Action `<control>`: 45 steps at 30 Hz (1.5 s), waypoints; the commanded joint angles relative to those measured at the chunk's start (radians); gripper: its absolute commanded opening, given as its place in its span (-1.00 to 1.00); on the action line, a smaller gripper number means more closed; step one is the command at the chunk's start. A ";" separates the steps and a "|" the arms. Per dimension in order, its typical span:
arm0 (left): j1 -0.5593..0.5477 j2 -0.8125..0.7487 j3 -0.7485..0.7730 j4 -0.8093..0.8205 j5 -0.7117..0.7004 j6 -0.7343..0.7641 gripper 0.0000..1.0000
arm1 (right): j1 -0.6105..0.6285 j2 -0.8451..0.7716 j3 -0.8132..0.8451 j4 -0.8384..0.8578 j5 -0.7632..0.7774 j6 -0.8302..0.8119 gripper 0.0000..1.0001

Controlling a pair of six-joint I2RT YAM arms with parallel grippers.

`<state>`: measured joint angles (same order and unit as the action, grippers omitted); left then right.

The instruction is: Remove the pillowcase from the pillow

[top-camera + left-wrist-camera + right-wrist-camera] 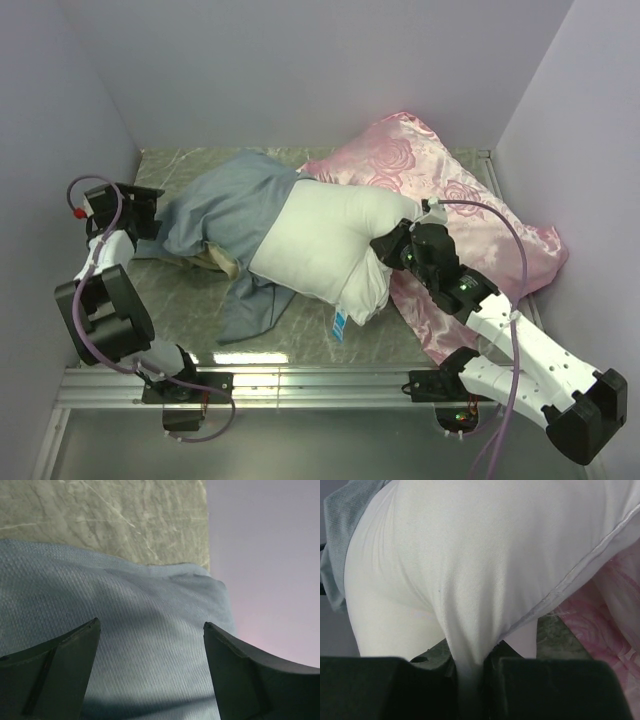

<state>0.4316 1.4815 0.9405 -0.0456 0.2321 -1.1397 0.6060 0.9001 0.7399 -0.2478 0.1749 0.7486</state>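
Note:
The white pillow [330, 245] lies mid-table, more than half of it bare, with its small blue tag [340, 325] at the near edge. The pillowcase [225, 210], grey-blue side out, covers its left end and trails toward the front. My right gripper [387, 248] is at the pillow's right edge, shut on a pinched fold of the white pillow [485, 555]; the fold runs down between the jaws at the right gripper [468, 672]. My left gripper [150, 215] is at the pillowcase's left edge. In the left wrist view the left gripper [150, 626] stands open over the grey-blue pillowcase [140, 605], holding nothing.
A pink satin rose-patterned cloth [470, 200] lies at the back right, partly under the pillow and the right arm; the same cloth [615, 615] shows beside the pillow. White walls close in the left, back and right. A metal rail [300, 385] runs along the front edge.

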 commanded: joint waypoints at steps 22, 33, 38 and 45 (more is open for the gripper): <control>-0.083 0.281 0.196 0.007 -0.051 -0.075 -0.22 | -0.006 -0.059 -0.011 0.084 -0.054 -0.014 -1.00; -0.131 0.113 0.230 -0.129 -0.276 0.018 -0.08 | -0.006 -0.061 -0.016 0.082 -0.043 -0.022 -1.00; -0.159 -0.009 0.182 -0.288 -0.464 -0.096 0.57 | -0.005 -0.059 -0.011 0.088 -0.051 -0.020 -1.00; -0.160 0.092 0.218 -0.516 -0.462 -0.334 0.72 | -0.005 -0.027 0.018 0.041 -0.058 -0.038 -1.00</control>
<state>0.2718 1.5085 1.1667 -0.4088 -0.1970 -1.3293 0.6041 0.8642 0.7143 -0.2337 0.1234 0.7361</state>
